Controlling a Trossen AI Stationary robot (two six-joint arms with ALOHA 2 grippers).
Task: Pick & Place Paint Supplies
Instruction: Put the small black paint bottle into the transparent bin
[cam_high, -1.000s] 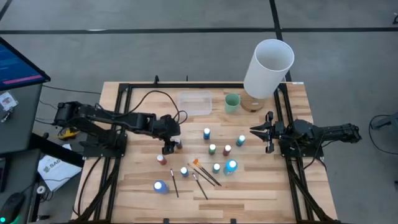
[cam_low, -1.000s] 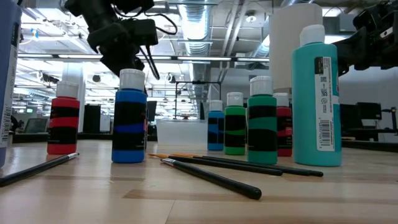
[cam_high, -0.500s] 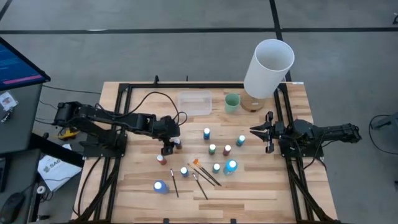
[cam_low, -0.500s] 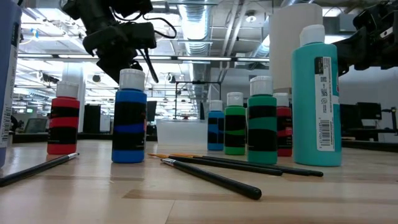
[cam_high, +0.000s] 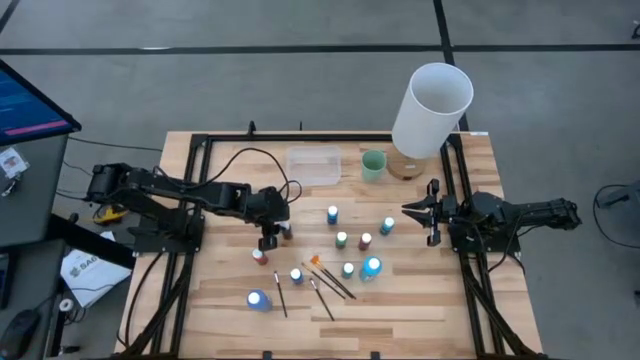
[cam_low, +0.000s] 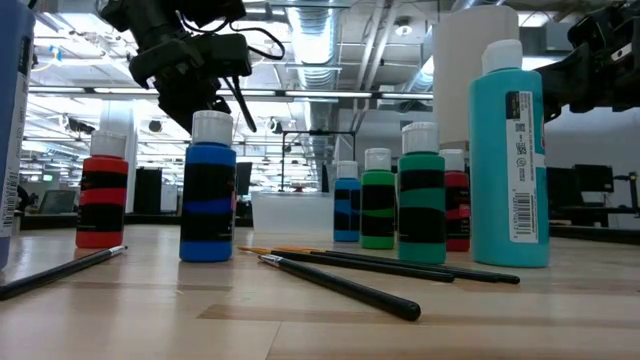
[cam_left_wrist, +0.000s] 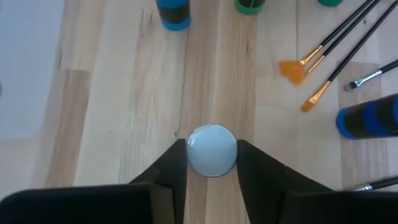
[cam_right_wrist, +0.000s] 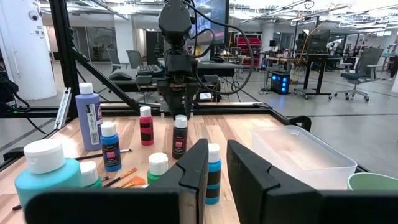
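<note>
Standing nearest the front edge of the bench (cam_high: 420, 300) is a large blue bottle (cam_high: 258, 299), with thin dark-handled brushes (cam_high: 322, 298) spread flat just beside it. One orange-bristled brush (cam_left_wrist: 292, 68) lies among them. A little farther back stand a small blue bottle (cam_high: 296, 275), a green bottle (cam_high: 348, 269) and a tall teal bottle (cam_high: 371, 266), all upright with pale caps. A red bottle (cam_high: 259, 256) stands apart on the left arm's side.

Behind that row come another green bottle (cam_high: 342, 239), a second red bottle (cam_high: 365, 241), a small teal bottle (cam_high: 387, 226) and a blue bottle (cam_high: 332, 214). The brown bottle (cam_high: 286, 233) stands upright on the bench next to the first red one. The left arm (cam_high: 200, 195) reaches over it, and its jaws are closing on the bottle's pale cap (cam_left_wrist: 212, 150), one dark finger (cam_left_wrist: 177, 162) to each side.

The right arm (cam_high: 500, 215) waits at its own side of the bench, level with the blue bottle. Its jaws stand parted by a narrow gap and grasp nothing.

Farthest back sit a clear tray (cam_high: 313, 164), a pale green cup (cam_high: 373, 164) and a tall white cylinder (cam_high: 432, 110).
</note>
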